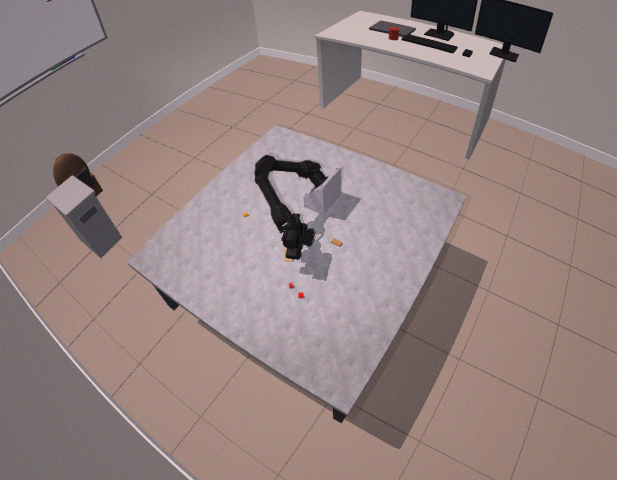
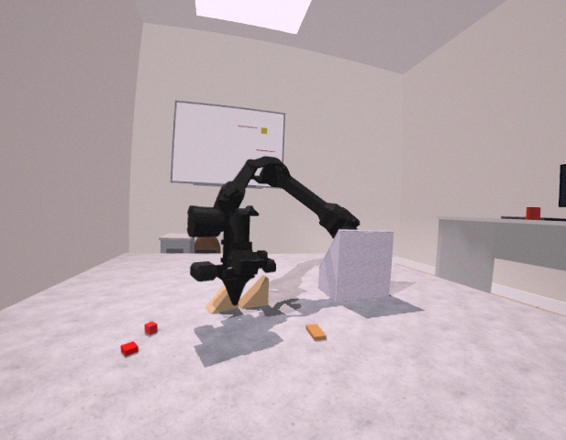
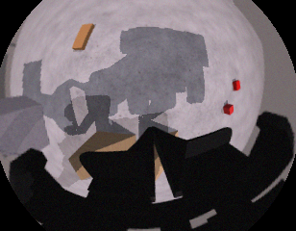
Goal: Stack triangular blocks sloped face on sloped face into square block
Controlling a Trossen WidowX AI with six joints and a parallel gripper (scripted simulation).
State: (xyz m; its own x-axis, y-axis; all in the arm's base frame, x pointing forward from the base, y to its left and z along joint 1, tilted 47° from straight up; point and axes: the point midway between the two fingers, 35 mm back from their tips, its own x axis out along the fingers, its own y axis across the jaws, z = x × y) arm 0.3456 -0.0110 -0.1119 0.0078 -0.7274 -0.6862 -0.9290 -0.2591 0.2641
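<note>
Two tan triangular blocks stand on the table, side by side with their slopes facing the same way. One block (image 2: 258, 294) (image 3: 120, 144) is nearer the grey box. The other block (image 2: 216, 302) (image 1: 286, 259) is nearer the red pieces and partly hidden by the fingers. My gripper (image 2: 234, 302) (image 3: 151, 130) is shut and empty, pointing down. In the exterior view its tips are low, at the gap between the blocks. Whether they touch a block or the table cannot be told. In the top view the hand hides the tips and most of the blocks.
A grey slope-sided box (image 1: 333, 192) (image 2: 364, 265) (image 3: 18, 127) stands by the arm's base. A flat orange piece (image 1: 336, 242) (image 2: 316, 332) (image 3: 84, 37) lies apart from the blocks. Two small red pieces (image 1: 300, 295) (image 2: 150, 328) (image 3: 228, 109) lie on the other side. A small orange piece (image 1: 245, 214) lies farther off.
</note>
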